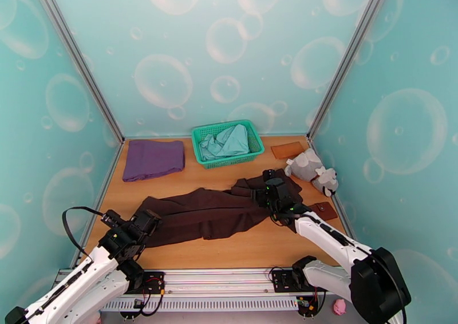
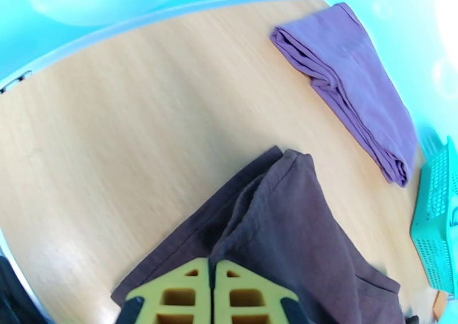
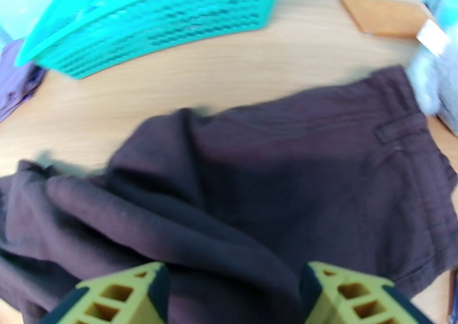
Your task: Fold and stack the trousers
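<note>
- Top view: the trousers point(image 1: 206, 213) lie stretched across the wooden table point(image 1: 240, 248), with the leg ends at the left and the waist at the right. The left gripper point(image 1: 147, 221) sits on the leg ends. The right gripper point(image 1: 268, 185) is over the waist end. Behind the trousers are a purple cloth point(image 1: 153, 159) and a green basket point(image 1: 223, 126).
- Left wrist view: the left gripper point(image 2: 212, 265) has its yellow fingers pressed together, pinching a raised fold of the trousers point(image 2: 286, 222) near the hem.
- Right wrist view: the right gripper point(image 3: 229, 271) has its fingers wide apart, straddling a bunched ridge of the trousers point(image 3: 275, 165) without clamping it. The waistband lies to the right. Beyond it, a grey plush toy carries a white tag point(image 3: 432, 36), too blurred to read.
</note>
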Controlling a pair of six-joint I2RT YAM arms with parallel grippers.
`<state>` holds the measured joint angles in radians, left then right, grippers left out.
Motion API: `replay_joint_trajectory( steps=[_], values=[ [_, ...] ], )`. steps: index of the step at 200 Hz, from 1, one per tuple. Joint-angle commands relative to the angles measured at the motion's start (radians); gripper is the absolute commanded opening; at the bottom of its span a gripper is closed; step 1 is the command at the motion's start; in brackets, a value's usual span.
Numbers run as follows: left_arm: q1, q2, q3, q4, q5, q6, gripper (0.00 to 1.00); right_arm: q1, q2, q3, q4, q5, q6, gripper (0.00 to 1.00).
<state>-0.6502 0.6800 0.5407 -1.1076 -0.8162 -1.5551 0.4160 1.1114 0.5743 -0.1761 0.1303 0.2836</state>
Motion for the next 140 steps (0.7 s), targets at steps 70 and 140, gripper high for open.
replay_joint_trajectory(
  steps=[70,140],
  values=[
    [-0.119,-0.063,-0.040,-0.112,-0.103,-0.257,0.00,0.008,-0.025,-0.013,0.030,0.036,-0.023,0.67],
    [-0.119,-0.004,0.047,-0.082,-0.236,-0.124,0.99,0.001,-0.014,-0.007,0.032,0.048,-0.026,0.68]
  ],
)
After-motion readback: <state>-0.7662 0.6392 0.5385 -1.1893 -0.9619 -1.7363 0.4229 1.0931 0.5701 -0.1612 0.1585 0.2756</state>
